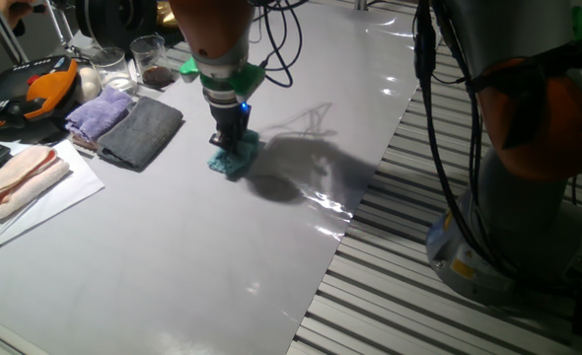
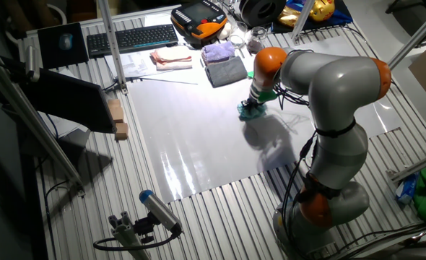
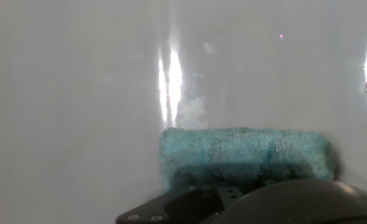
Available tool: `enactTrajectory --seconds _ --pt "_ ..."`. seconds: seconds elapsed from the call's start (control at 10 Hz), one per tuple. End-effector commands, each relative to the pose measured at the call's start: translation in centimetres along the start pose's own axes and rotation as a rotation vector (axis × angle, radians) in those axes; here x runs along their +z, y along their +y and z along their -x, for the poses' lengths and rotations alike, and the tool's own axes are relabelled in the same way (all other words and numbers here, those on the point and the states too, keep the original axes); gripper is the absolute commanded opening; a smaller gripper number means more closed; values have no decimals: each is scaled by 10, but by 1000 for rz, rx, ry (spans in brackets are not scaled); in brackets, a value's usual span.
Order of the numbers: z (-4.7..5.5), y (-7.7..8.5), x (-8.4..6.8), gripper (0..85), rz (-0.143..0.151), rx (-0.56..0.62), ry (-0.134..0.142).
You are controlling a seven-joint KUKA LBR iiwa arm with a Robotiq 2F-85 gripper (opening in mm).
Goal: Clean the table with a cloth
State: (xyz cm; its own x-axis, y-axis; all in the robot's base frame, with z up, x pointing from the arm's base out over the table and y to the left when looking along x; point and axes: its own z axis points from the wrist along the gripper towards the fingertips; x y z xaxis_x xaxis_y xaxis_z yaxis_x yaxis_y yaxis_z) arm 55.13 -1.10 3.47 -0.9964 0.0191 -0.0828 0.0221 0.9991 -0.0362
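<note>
Nearest the hand camera, the gripper (image 3: pixel 246 199) is pressing the teal cloth (image 3: pixel 246 155) onto the table (image 3: pixel 78 93), apparently clamping it. I am judging the wiping as underway: much tabletop toward 6 o'clock is waiting

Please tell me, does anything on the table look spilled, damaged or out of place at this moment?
One small thing stands out. The hand presses the small teal terry cloth flat on the glossy pale grey tabletop. The lilac cloth and the dark grey folded cloth lie neatly beside each other. A small spilled drop is visible.
</note>
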Motion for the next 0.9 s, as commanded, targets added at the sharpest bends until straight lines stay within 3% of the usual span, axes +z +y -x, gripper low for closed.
enactTrajectory --seconds 0.0,0.4,0.8 --pt "0 2 -1 0 1 2 2" --pt "8 16 -7 0 -1 23 14" --pt "19 29 3 0 -4 43 8"
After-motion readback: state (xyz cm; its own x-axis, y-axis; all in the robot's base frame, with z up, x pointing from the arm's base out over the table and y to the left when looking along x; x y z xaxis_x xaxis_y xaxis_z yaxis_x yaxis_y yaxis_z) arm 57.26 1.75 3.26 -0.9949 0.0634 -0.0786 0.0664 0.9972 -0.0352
